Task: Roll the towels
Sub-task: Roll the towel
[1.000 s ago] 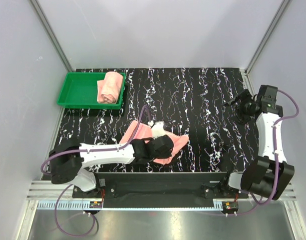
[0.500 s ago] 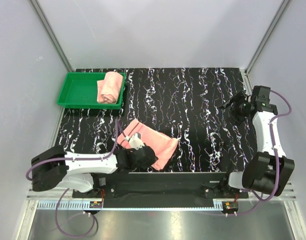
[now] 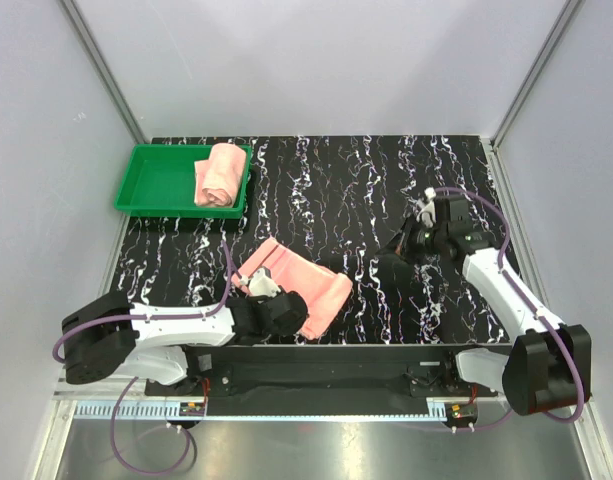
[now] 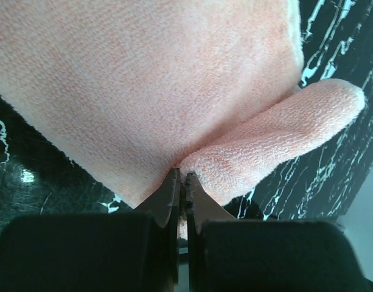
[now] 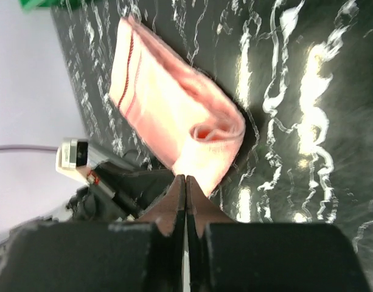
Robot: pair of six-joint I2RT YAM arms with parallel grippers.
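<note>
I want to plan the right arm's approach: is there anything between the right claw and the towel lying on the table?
Nothing visible. Only bare table lies between the right claw and the folded towel. The left claw grips the towel's near left edge, away from that path.

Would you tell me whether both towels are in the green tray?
No, one rolled towel lies in the green tray; the other towel lies on the black table.

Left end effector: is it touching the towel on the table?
Touching. Left wrist view: the shut left end effector pinches the edge of the towel, cloth bunched at its tips.
</note>
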